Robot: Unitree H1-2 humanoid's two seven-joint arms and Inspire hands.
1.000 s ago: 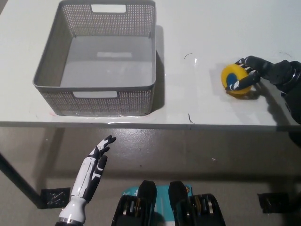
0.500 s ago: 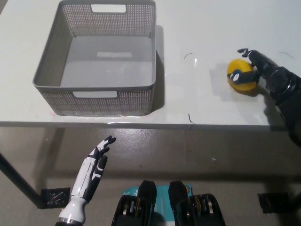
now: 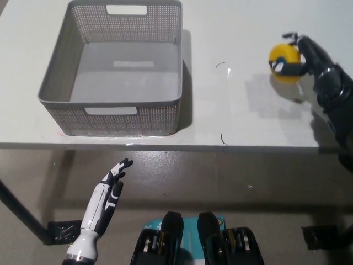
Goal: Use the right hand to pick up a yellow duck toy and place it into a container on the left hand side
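Duck toy (image 3: 285,62) clamped in right hand (image 3: 309,52) — bare table (image 3: 231,110) toward basket (image 3: 118,105).

A white table (image 3: 242,118) fills the far part of the scene, its near edge running straight across from left to right. A few thin dark marks (image 3: 222,138) show on its top right of the middle. Below lies a grey-brown floor (image 3: 220,182), with small black blocks (image 3: 62,231) at near left and near right.
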